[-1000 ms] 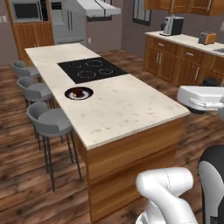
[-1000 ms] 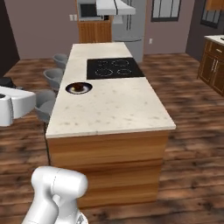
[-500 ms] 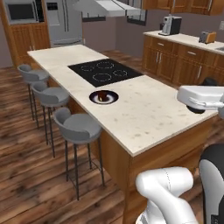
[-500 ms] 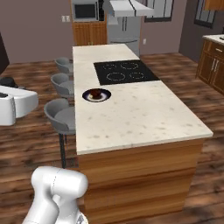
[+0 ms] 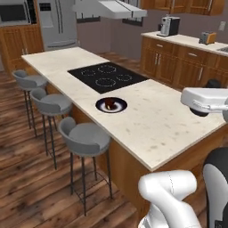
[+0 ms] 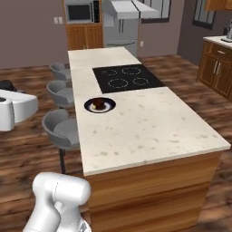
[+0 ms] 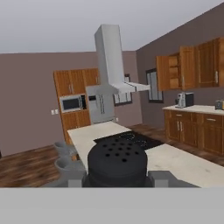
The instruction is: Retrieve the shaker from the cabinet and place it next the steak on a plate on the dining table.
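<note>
The black shaker, its cap dotted with holes, fills the bottom middle of the hand view, and my gripper is shut on it, with a grey fingertip on either side. Beyond it stretches the beige dining table. The navy-rimmed plate lies near the table's left edge, just in front of the cooktop, with the dark steak on it. From the right base view, the plate and steak sit left of the table's middle. The wall cabinet stands open at the upper right.
A black cooktop is set into the table under a steel hood. Three grey stools line the table's left side. A coffee machine and a toaster stand on the far counter. My white arm hangs raised at the right.
The base has driven, so both base views have shifted: the table now looks closer and turned, with the plate nearer. The shaker stays in the shut gripper.
</note>
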